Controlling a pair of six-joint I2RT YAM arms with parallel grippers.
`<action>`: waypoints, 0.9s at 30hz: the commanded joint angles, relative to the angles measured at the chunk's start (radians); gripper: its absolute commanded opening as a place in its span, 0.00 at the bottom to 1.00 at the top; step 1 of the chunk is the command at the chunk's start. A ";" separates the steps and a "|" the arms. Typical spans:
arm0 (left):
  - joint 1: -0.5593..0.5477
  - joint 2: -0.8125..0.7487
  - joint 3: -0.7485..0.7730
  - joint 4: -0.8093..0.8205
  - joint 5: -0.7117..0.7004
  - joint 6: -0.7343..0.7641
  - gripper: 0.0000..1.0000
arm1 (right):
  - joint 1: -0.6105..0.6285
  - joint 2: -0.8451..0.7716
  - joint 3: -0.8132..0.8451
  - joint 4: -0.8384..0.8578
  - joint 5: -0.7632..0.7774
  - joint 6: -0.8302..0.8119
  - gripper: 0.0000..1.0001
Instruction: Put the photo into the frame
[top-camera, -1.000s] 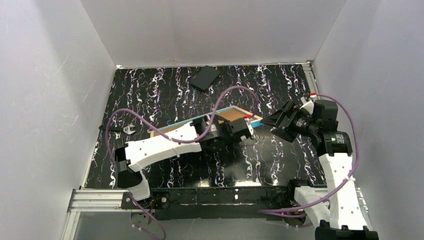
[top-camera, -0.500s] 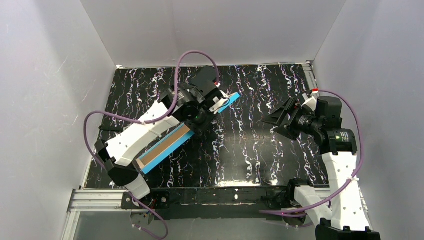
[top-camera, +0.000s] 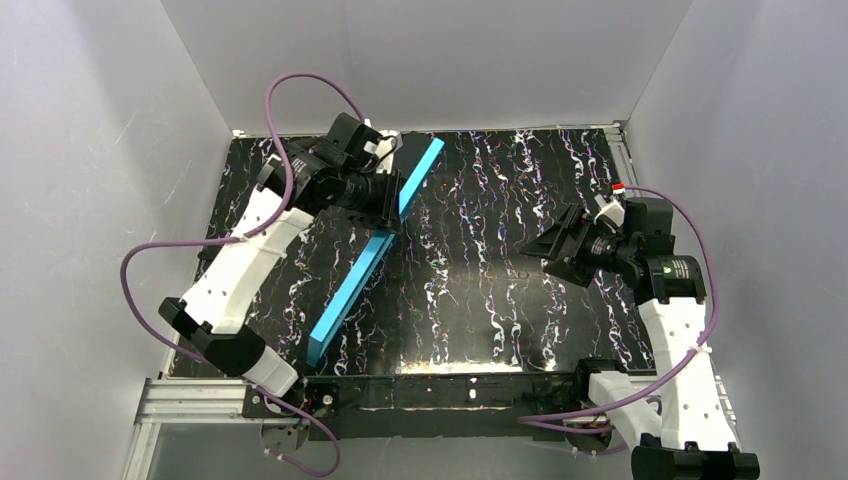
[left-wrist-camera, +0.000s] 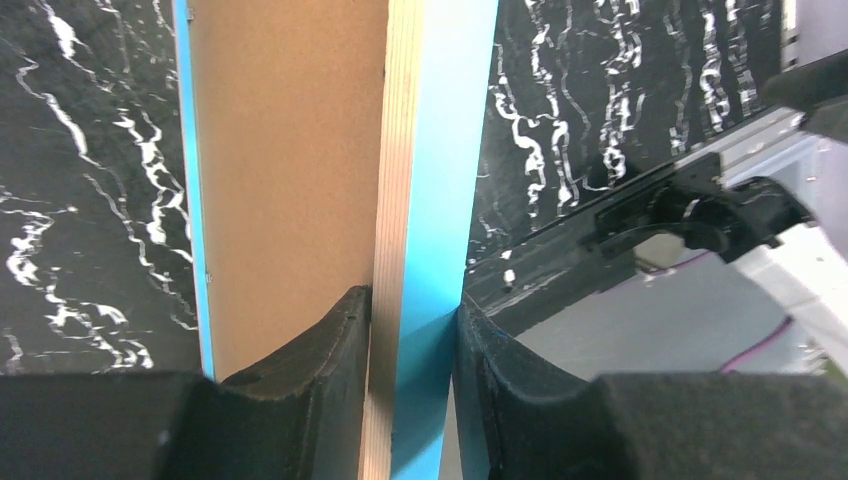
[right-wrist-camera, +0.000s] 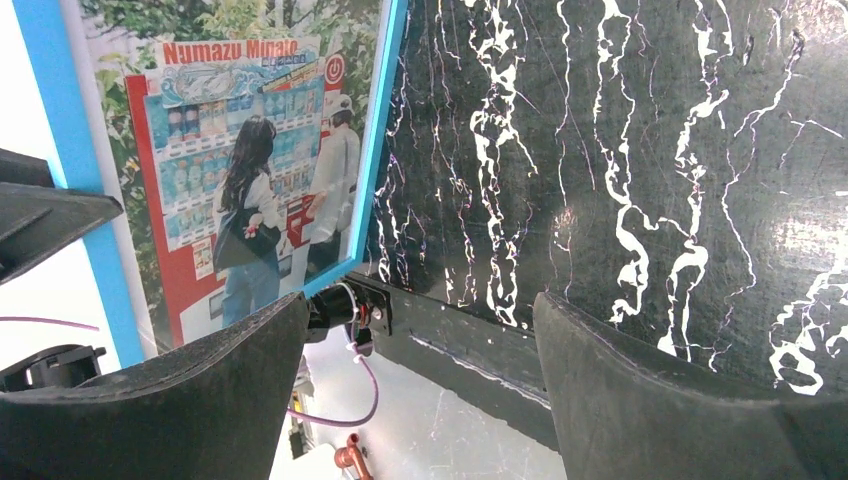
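From above, my left gripper (top-camera: 393, 200) is clamped on the frame (top-camera: 350, 290). It holds the frame up on edge over the black marbled table (top-camera: 480, 300), and only the bright blue rim shows. The frame runs slantwise from near the middle of the table's far side down toward the near edge (I cannot tell whether its low corner touches). My right gripper (top-camera: 547, 246) hangs well apart from it, over the right half of the table.

At my left wrist, both fingers (left-wrist-camera: 330, 340) are pressed against the frame's rim. One is on the tan wood side and the other on the blue side. A brown backing board (left-wrist-camera: 290, 150) fills the frame's back.

At my right wrist, the jaws are spread wide with nothing between them, only table below. Off to the left I see the frame's front, with the photo (right-wrist-camera: 240, 170) sitting inside the blue border. It shows people at red-and-white vending machines with green leaves above.
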 joint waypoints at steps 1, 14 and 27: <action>0.032 -0.007 0.002 -0.008 0.262 -0.166 0.00 | -0.006 -0.002 -0.006 0.010 -0.028 -0.036 0.91; 0.214 -0.124 -0.249 0.284 0.520 -0.335 0.00 | -0.006 0.022 -0.039 0.022 -0.065 -0.074 0.90; 0.455 -0.196 -0.404 0.087 0.627 -0.203 0.00 | -0.006 0.050 -0.057 0.023 -0.075 -0.113 0.90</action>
